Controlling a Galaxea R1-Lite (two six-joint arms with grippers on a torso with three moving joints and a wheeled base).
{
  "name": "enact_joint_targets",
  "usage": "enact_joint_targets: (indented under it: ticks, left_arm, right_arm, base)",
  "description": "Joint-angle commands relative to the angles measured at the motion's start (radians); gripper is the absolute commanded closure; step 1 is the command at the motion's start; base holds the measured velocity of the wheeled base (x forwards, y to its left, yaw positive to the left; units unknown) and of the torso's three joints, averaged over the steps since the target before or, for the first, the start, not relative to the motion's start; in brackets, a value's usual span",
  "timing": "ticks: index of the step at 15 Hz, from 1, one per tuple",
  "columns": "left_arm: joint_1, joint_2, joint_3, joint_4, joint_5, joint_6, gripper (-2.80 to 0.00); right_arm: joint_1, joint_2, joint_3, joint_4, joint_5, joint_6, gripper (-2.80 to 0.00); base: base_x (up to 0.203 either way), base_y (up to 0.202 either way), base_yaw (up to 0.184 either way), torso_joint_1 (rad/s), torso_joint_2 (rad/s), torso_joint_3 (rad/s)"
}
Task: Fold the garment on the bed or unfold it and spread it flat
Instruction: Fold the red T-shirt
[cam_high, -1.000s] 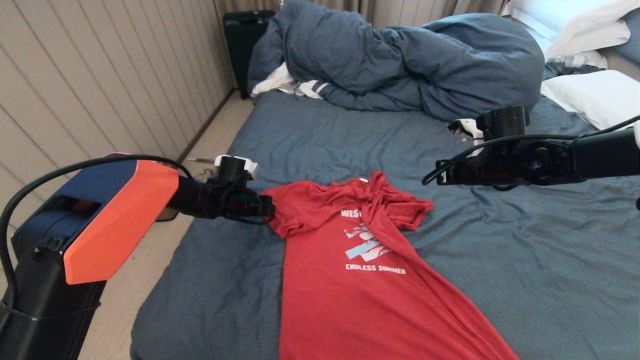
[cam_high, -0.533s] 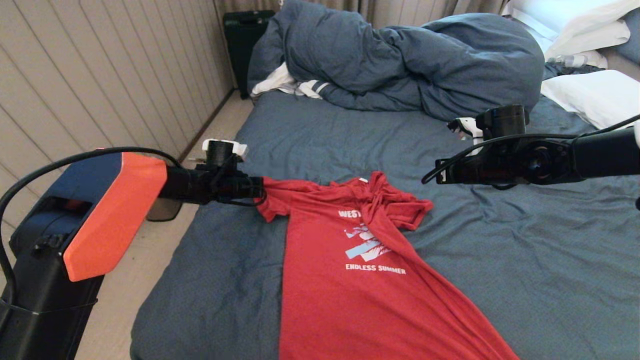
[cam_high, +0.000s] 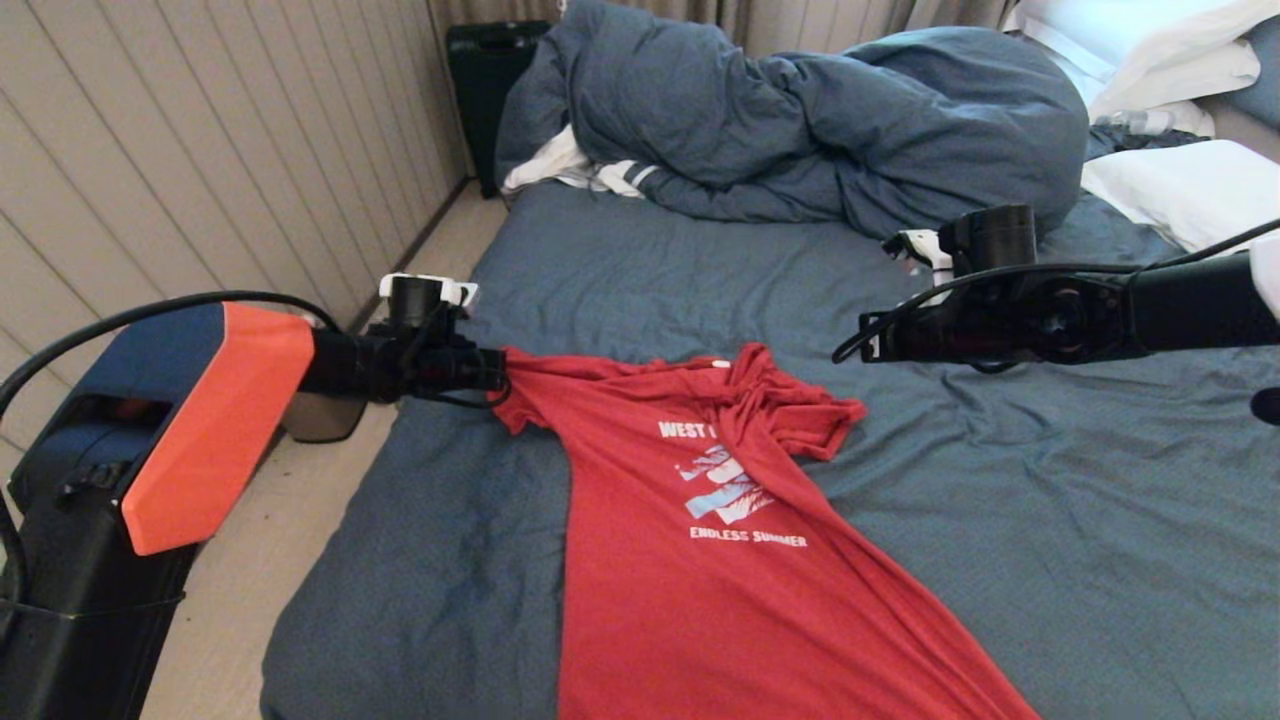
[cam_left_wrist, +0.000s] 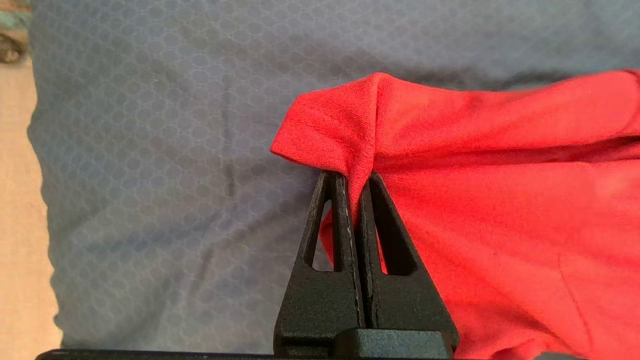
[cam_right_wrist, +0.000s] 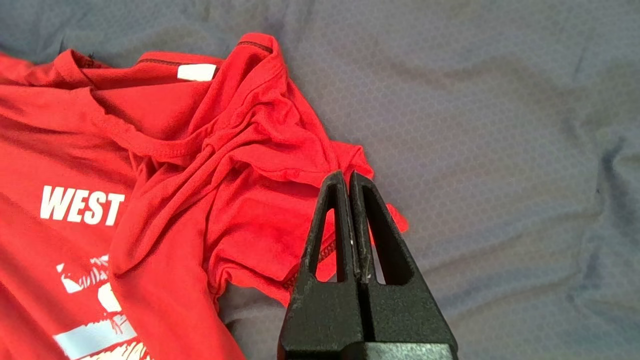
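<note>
Two grippers hang over the bed (cam_high: 620, 260), and only one has cloth in it. The left gripper (cam_high: 497, 368) sits near the bed's left edge with its fingers (cam_left_wrist: 345, 215) pinched together on a fold of the garment's left sleeve; in the left wrist view the red hem pokes up between the tips.

The garment (cam_high: 700, 560) lies print-up on the dark sheet, its long axis running from the collar, farther up the bed, down toward the robot, where the hem passes out of the head view. From the held sleeve the cloth stretches away to the right, toward the chest lettering, so a pull leftward, across that long axis, looks like the way to flatten this side.

The right sleeve is the untidy part: bunched and folded over beside the collar. The right gripper (cam_high: 868, 347) hovers above the bed just right of that bunch, fingers (cam_right_wrist: 345, 220) closed on nothing. It is clearly the nearer arm for that sleeve, which lies to its left and below.
</note>
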Motion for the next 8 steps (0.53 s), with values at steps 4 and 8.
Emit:
enact_joint_targets:
  ticks: [4, 8]
  left_arm:
    - [0.019, 0.041, 0.001, -0.059, 0.002, 0.005, 0.00]
    - [0.016, 0.017, 0.008, -0.049, 0.006, 0.001, -2.80]
  right_arm:
    - [0.006, 0.013, -0.017, 0.001, 0.000, -0.001, 0.00]
    - [0.009, 0.006, -0.016, 0.004, 0.000, -0.001, 0.00]
  base:
    - [0.000, 0.000, 0.000, 0.000, 0.00, 0.000]
    - [0.000, 0.000, 0.000, 0.000, 0.00, 0.000]
